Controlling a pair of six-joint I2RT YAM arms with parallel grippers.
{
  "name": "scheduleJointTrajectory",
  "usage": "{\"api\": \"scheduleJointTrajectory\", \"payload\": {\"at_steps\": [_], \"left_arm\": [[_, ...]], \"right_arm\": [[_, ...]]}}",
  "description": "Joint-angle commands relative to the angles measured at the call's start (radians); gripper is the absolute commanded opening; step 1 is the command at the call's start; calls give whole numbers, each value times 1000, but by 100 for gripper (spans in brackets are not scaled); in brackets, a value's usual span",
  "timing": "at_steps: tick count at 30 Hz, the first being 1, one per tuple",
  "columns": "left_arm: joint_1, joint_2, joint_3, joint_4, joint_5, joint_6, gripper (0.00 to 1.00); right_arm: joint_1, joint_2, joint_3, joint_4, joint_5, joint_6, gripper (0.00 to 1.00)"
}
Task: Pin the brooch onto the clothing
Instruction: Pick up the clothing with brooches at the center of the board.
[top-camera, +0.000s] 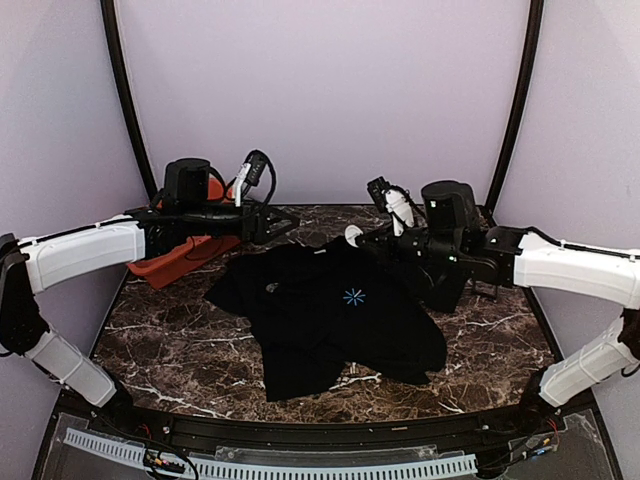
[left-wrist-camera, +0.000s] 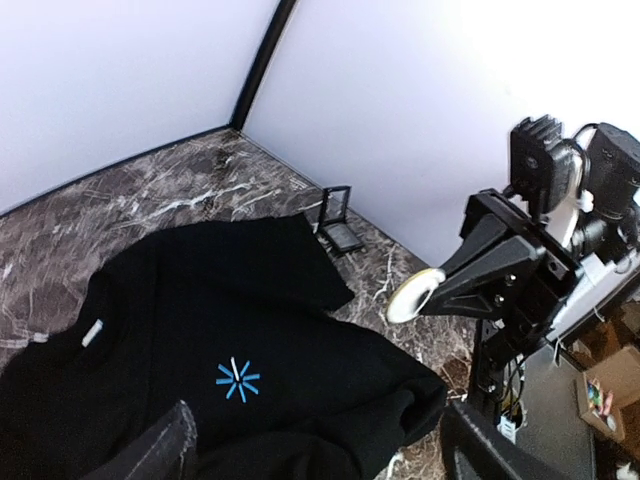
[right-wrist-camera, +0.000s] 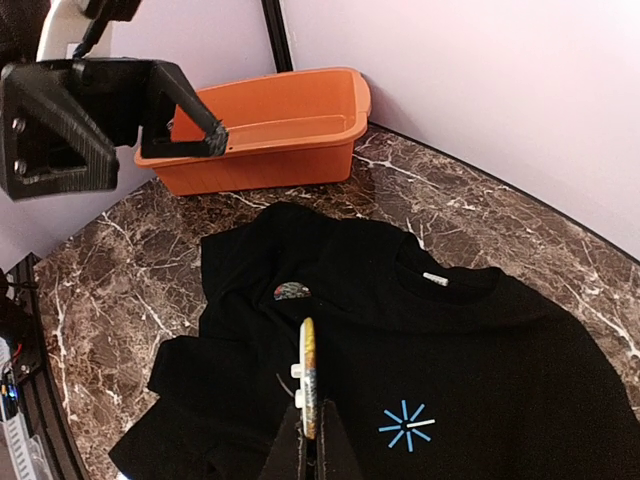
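Observation:
The black T-shirt (top-camera: 330, 320) lies flat on the marble table, its light-blue starburst print (top-camera: 353, 296) facing up. My right gripper (right-wrist-camera: 311, 425) is shut on the brooch (right-wrist-camera: 309, 370), a yellow-gold-edged disc with a white back, held edge-up above the shirt's chest. The brooch also shows in the top view (top-camera: 353, 237) and in the left wrist view (left-wrist-camera: 415, 295). My left gripper (top-camera: 285, 222) is open and empty, above the shirt's far left shoulder. A second small round greyish disc (right-wrist-camera: 291, 292) sits on the shirt near the left sleeve.
An orange tub (top-camera: 180, 258) stands at the far left, under my left arm. A small black hinged case (left-wrist-camera: 340, 222) stands open to the right of the shirt by the right wall. Bare marble (top-camera: 180, 350) surrounds the shirt.

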Motion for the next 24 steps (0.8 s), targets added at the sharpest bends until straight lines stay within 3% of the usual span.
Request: {"api": "scheduleJointTrajectory", "payload": {"at_steps": [1, 3, 10, 18, 24], "left_arm": [[-3, -74, 2, -192, -266, 237, 91], [-2, -100, -13, -196, -335, 328, 98], [1, -54, -3, -258, -418, 508, 99], [0, 11, -15, -318, -330, 718, 99], [0, 67, -31, -302, -373, 892, 97]], "right_arm": [[-24, 51, 88, -102, -79, 119, 0], [-33, 80, 123, -154, -98, 180, 0], [-63, 161, 210, -277, -197, 374, 0], [-92, 297, 330, -429, -379, 474, 0], [-117, 378, 329, -422, -571, 564, 0]]}}
